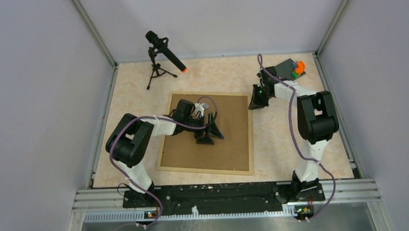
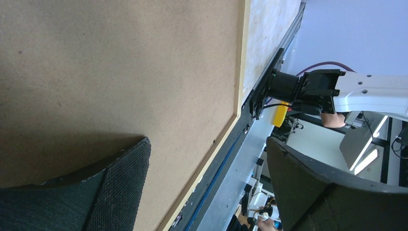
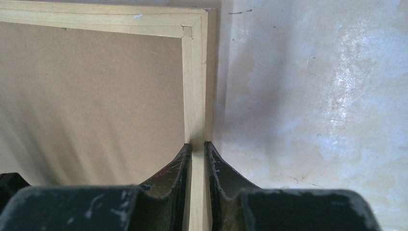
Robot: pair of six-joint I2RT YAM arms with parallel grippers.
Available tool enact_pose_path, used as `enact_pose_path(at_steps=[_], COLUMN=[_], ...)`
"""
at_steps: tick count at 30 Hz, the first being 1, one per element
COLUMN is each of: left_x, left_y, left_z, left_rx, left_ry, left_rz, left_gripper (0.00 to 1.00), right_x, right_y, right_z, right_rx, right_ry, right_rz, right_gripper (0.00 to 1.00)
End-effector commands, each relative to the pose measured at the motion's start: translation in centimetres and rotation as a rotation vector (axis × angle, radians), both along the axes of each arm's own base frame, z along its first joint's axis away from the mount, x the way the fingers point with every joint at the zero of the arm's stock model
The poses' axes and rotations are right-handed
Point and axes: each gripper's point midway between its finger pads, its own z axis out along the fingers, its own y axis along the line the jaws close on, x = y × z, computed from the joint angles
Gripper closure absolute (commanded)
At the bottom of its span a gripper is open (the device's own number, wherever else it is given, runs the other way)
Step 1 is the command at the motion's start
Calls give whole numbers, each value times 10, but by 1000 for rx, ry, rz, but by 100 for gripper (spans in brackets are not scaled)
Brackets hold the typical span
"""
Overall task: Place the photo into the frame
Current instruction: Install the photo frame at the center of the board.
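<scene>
The frame (image 1: 251,137) lies flat on the table (image 1: 280,143), its thin pale wood strips running round a brown backing board (image 1: 229,140) that fills it. The right gripper (image 1: 256,99) points down at the frame's right-hand strip, and the right wrist view shows its two dark fingers (image 3: 175,173) narrowed onto that strip, one on the board side and one on the table side, pinching the wood between them. Just beyond its fingertips the strip meets the far strip at a mitred corner (image 3: 192,29). The right arm rises from its base, folds at the elbow and reaches away and inward, with the wrist bent downward.

The left gripper (image 1: 211,135) hangs over the middle of the backing board with its jaws spread wide and nothing between them. The left arm is folded at the elbow, its forearm stretched across the board. Whether the fingertips touch the board cannot be told.
</scene>
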Motion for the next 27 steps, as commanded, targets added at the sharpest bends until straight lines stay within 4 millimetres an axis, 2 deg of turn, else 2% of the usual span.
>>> enact_pose_path(at_steps=[1,8,11,17,20,23,27], left_x=[0,1,0,1,1,2,2], left_y=[11,15,15,17,18,18,17], left_z=[-22,-30,-31,-33,-34,-35,-35], left_rx=[73,93,88,96,98,96,96], left_ry=[-5,13,21,23,30,34,34], left_rz=[23,41,43,48,51,52,52], left_gripper=[6,6,6,6,6,6,6], right_x=[-45,-49,-50,-49,-51,-49,-46], right_y=[-1,10,16,17,13,-1,-9], right_z=[-49,-42,-44,-49,-52,-55,-57], right_rx=[-115,-57,16,44,68,-5,-74], right_ry=[136,115,137,153,166,161,157], right_rz=[15,48,54,68,63,50,46], right_gripper=[87,87,87,85,85,85,85])
